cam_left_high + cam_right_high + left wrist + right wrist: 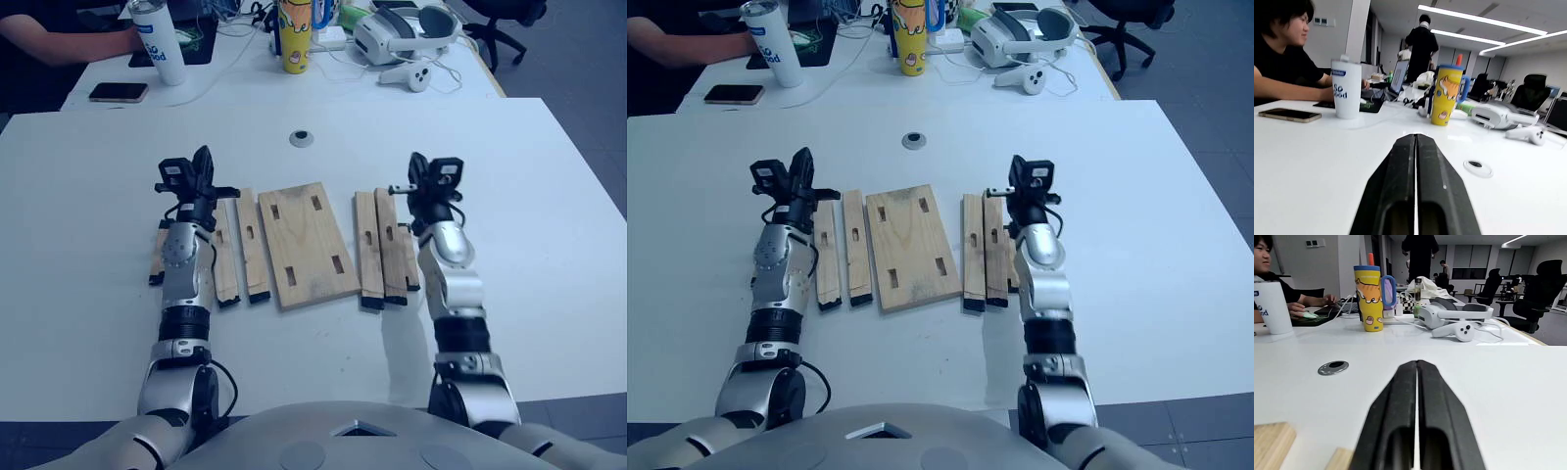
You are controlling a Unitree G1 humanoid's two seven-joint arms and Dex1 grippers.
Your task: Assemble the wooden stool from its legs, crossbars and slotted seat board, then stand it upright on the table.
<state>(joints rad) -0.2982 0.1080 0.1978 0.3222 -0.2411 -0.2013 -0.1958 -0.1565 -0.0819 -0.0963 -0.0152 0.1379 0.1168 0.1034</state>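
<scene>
The left gripper (203,162) hovers left of centre in the head view, its two dark fingers pressed flat together with nothing between them. The right gripper (418,166) mirrors it right of centre, also closed tight and empty, and each wrist view shows just a hairline seam between the fingers. Both are low over the big white table (519,206). The slotted seat board (307,244) lies flat at the middle of the frame, its four slots facing up, between the two forearms. Just beside its left edge lie the left inner slat (253,245) and the left outer slat (225,259), side by side and lengthwise. A half-hidden strip (157,257) pokes out from under the left arm. On the board's right, the right inner slat (367,250) and the right outer slat (392,247) touch along their length, against the right forearm. On the far table along the top edge are a white headset (402,34), a tumbler (157,39), a yellow cup (296,34) and a phone (118,92). A small round grommet (302,138) sits above the board.
</scene>
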